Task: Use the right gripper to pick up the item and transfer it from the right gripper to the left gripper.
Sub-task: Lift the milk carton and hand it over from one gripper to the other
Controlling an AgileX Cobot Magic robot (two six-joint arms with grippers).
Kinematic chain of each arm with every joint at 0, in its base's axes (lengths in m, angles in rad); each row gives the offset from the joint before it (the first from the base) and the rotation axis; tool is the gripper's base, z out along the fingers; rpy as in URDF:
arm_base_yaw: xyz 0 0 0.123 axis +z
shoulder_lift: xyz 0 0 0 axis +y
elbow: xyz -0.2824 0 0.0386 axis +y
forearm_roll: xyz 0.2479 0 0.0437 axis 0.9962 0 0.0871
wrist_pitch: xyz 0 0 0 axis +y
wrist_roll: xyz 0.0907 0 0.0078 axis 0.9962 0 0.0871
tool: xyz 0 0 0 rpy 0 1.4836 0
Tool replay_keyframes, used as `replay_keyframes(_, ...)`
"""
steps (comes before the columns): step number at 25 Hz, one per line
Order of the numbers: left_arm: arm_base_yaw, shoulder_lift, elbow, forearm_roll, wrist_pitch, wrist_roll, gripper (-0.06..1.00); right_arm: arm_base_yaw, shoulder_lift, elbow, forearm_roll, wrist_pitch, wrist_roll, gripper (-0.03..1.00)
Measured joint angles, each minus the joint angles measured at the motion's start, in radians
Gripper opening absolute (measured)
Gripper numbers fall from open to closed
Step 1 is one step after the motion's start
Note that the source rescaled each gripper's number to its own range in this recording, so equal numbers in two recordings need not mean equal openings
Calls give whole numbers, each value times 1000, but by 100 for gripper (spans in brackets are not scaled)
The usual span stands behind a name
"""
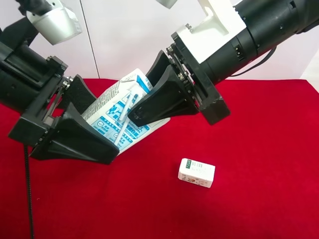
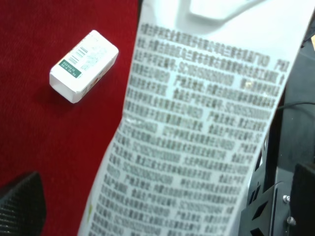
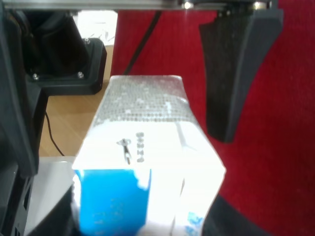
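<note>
Black wedge fingers of the white-housed right gripper (image 1: 152, 94) clamp the gable top of the tall white-and-blue drink carton (image 1: 117, 117); its base slants down between the spread, not visibly touching fingers of the grey-housed left gripper (image 1: 82, 122), above the red cloth (image 1: 259, 149).

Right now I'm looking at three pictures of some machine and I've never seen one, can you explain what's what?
It is a robot with two arms, each ending in a two-fingered gripper. The high camera looks down on a red cloth. The right gripper, with the white housing, and the left gripper, with the grey housing, meet around a tilted drink carton held above the cloth. The other two pictures come from cameras on the wrists, so the carton fills them. A small white-green box lies on the cloth.
</note>
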Motion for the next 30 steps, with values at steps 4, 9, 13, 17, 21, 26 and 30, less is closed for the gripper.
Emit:
replay_keyframes(4,0,3,0,-1,-12,4,100,0,0,0,22,0,-14,2)
replay_keyframes(9,0,3,0,-4,-14,7,100,0,0,0,38,-3,-33,2)
replay_keyframes(13,0,3,0,-5,-19,7,88,0,0,0,38,-9,-34,2)
replay_keyframes(17,0,3,0,-6,-23,7,53,0,0,0,38,-19,-34,2)
replay_keyframes(21,0,3,0,-1,-2,18,7,0,0,0,39,-12,-36,2)
replay_keyframes(26,0,3,0,1,13,37,7,3,0,0,41,-14,-36,2)
replay_keyframes(30,0,3,-2,2,12,40,7,3,0,0,40,-17,-39,2)
